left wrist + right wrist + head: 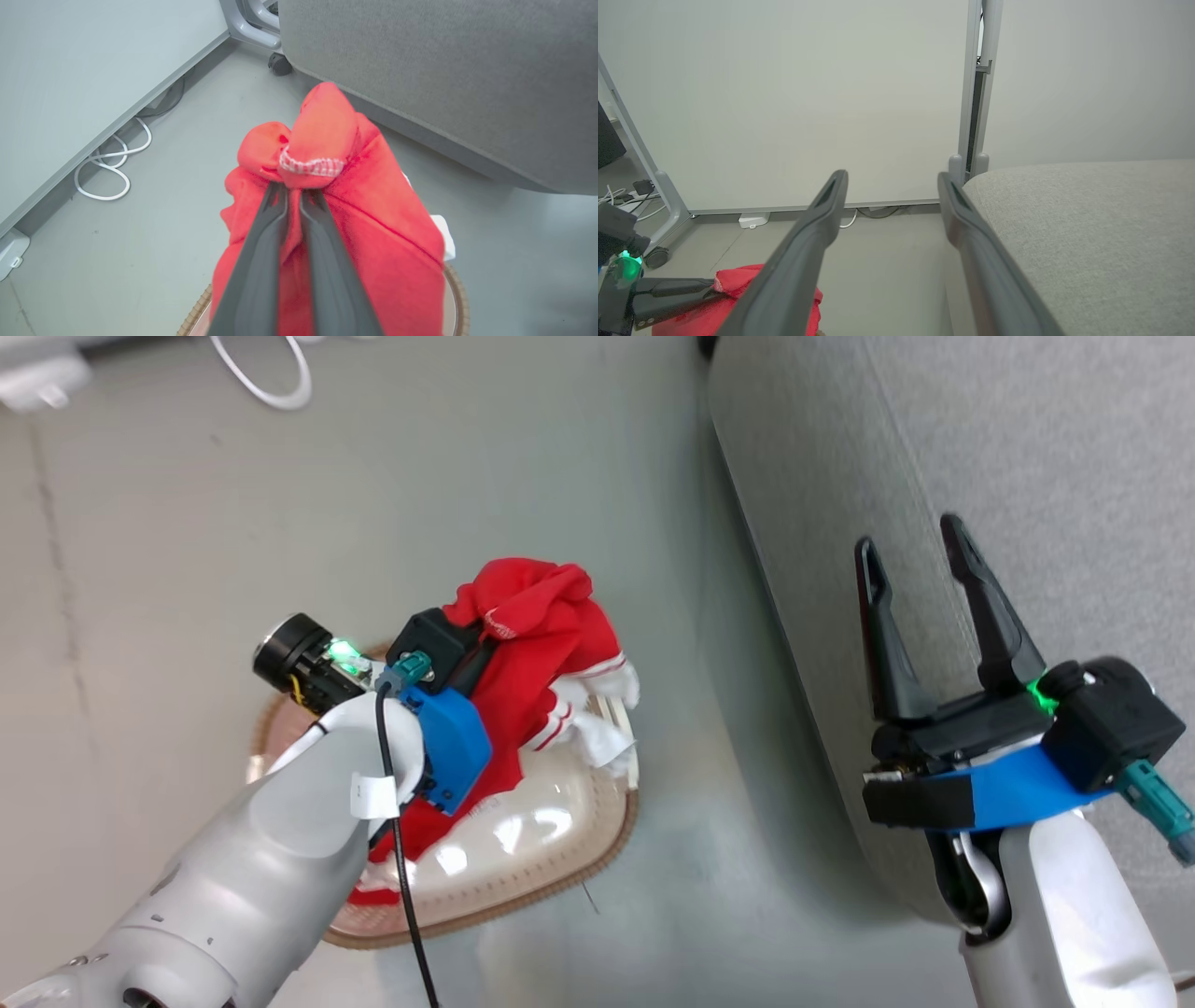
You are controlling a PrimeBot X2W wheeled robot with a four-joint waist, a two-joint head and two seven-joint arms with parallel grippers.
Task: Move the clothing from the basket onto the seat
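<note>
Two grippers: the left gripper (293, 189) is pinching almost shut on a bunched fold of the clothing (373, 224). The right gripper (910, 537) is standing wide open and gripping nothing.
Clothing: red fabric is bulging just past the left jaws' tips and draping down both sides of them. Its lower part is trailing below the jaws into the basket (579, 868).
Seat: the seat (1027, 476) is lying ahead of the left jaws and off to their right, apart from the cloth. The open right jaws are hovering over its edge.
Slip risk: the left jaws are catching only a small fold near their tips. The weight hanging beneath may be pulling that fold out as the arm is travelling.
Snag risk: the white trim (597, 728) is lying across the basket's rim below the jaws. A catch there could be tipping or dragging the basket along.
Tangle risk: I cannot tell whether one garment or two is rising with the jaws. A half-lifted second piece could be dropping onto the floor between basket and seat.
Clearance risk: if the jaws are carrying too low, the dangling cloth could be brushing the seat's side and sliding down it.
Collision risk: the right jaws are waiting near the likely drop spot, so the left jaws swinging over may be meeting them.
</note>
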